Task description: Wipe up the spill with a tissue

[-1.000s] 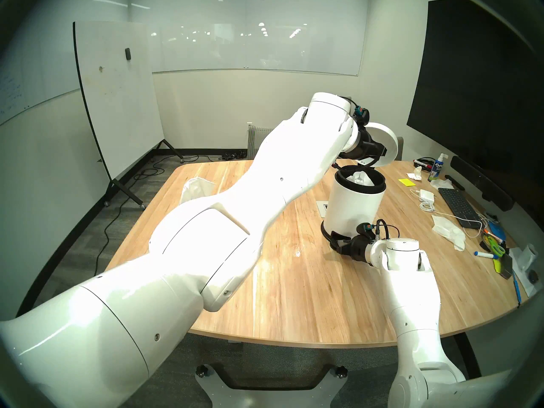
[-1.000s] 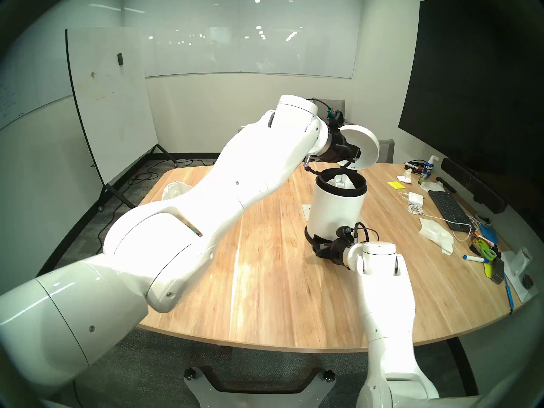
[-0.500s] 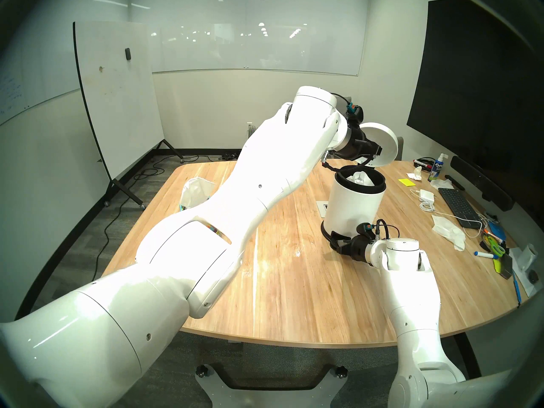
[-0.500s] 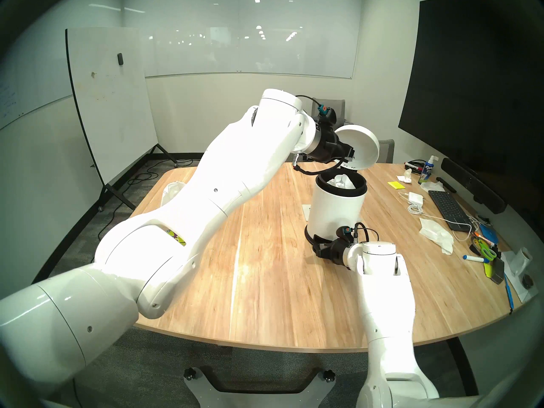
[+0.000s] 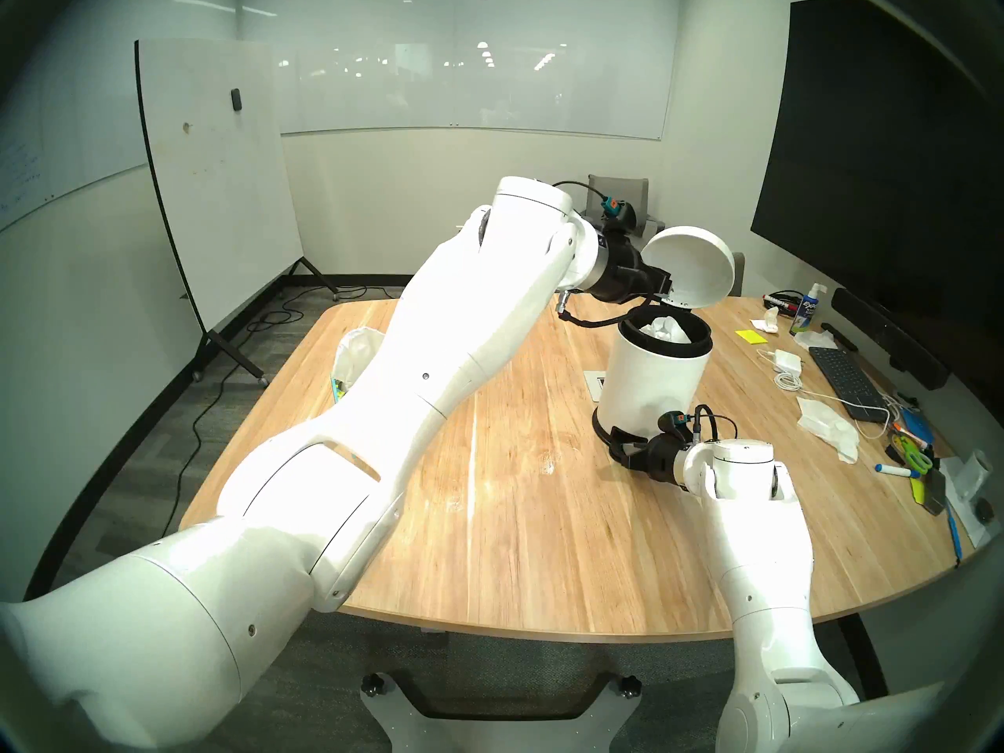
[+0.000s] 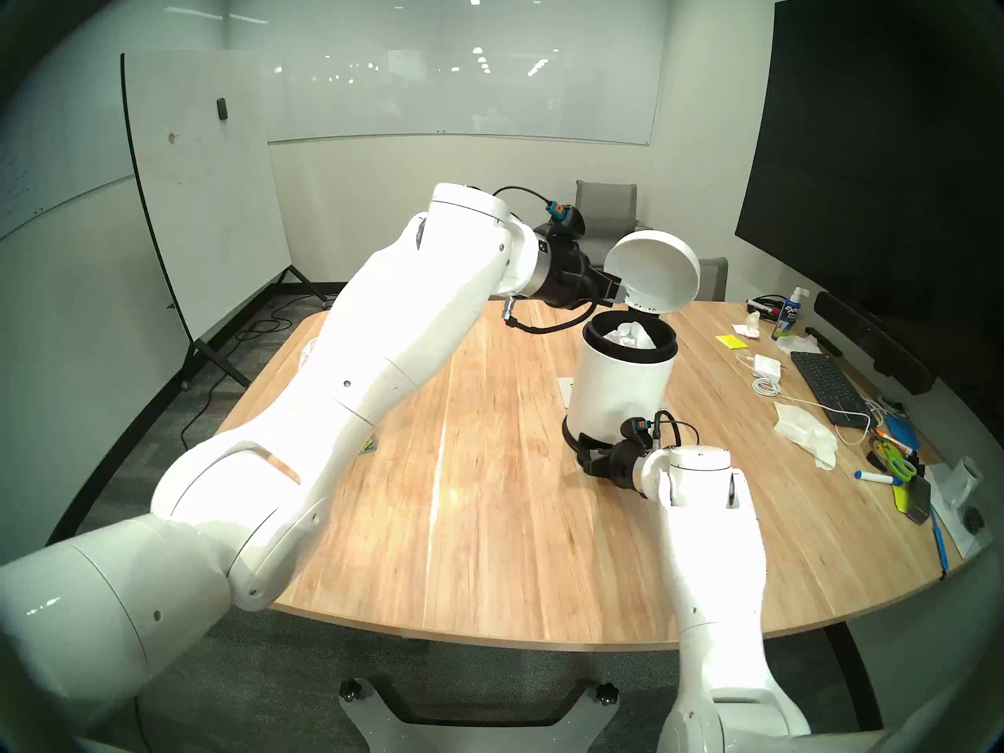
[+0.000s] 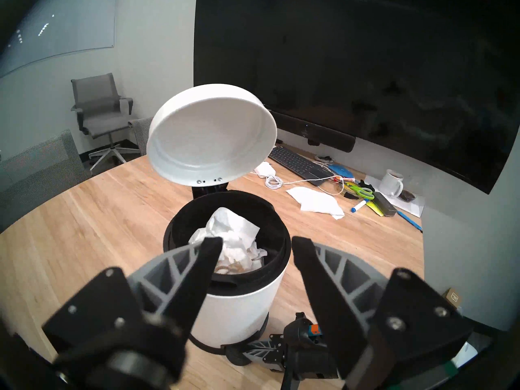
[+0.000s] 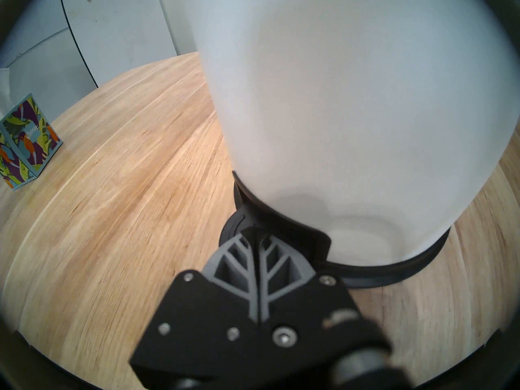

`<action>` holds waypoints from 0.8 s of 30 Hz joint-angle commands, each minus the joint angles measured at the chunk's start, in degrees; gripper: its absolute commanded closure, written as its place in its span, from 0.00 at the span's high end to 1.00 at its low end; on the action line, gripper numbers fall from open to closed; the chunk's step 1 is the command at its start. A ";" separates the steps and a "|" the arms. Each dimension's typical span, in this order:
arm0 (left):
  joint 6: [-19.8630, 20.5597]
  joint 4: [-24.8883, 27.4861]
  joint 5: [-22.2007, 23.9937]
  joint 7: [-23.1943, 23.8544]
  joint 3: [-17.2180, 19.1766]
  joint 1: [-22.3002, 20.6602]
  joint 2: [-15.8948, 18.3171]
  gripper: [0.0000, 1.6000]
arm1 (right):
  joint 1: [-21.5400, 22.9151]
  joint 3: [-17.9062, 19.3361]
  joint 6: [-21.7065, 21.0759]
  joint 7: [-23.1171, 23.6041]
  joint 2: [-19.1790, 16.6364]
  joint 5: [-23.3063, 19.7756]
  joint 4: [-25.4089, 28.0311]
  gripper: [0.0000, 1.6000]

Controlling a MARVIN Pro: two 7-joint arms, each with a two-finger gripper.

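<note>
A white pedal bin (image 5: pixel 652 382) stands on the wooden table with its lid (image 5: pixel 690 268) raised. A crumpled white tissue (image 7: pixel 233 234) with brown stains lies inside it, also seen from the head (image 5: pixel 665 328). My left gripper (image 7: pixel 256 241) hangs open and empty just above the bin's near-left rim (image 5: pixel 665 287). My right gripper (image 8: pixel 254 231) is shut, its tips resting on the black pedal (image 8: pixel 233 229) at the bin's foot (image 5: pixel 619 437). No spill shows on the table in any view.
A leaf-print tissue box (image 8: pixel 25 147) stands at the far left, mostly behind my left arm. Along the right edge lie loose tissues (image 5: pixel 826 420), a keyboard (image 5: pixel 845 377), cables, markers, scissors and a mug (image 7: pixel 391 181).
My left arm has drawn back to the left, away from over the bin, gripper still open. The right gripper, bin and raised lid have not moved.
</note>
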State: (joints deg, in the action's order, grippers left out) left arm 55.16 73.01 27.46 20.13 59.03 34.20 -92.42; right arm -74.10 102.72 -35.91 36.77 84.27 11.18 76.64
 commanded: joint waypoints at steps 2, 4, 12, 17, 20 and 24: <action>-0.16 4.86 0.70 0.63 2.06 2.66 4.67 0.72 | -1.25 0.08 -0.83 -0.16 0.10 0.22 -1.43 0.00; -0.16 4.78 0.88 1.19 2.43 2.89 5.62 0.73 | -1.25 0.08 -0.83 -0.16 0.10 0.22 -1.43 0.00; -0.16 7.08 1.70 3.47 3.53 4.57 9.42 0.73 | -1.24 0.08 -0.86 -0.16 0.10 0.23 -1.44 0.00; -0.16 10.00 1.84 4.52 3.55 6.57 11.79 0.76 | -1.23 0.08 -0.87 -0.16 0.10 0.23 -1.45 0.00; -0.16 11.34 1.96 4.94 3.73 7.39 12.88 0.78 | -1.23 0.07 -0.88 -0.16 0.10 0.23 -1.45 0.00; -0.16 12.64 2.17 5.36 4.12 8.30 13.99 0.80 | -1.23 0.07 -0.89 -0.16 0.10 0.23 -1.46 0.00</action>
State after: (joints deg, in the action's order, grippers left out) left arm 55.17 81.99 29.16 24.66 62.25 41.80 -80.83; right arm -74.09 102.73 -35.93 36.77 84.27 11.18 76.63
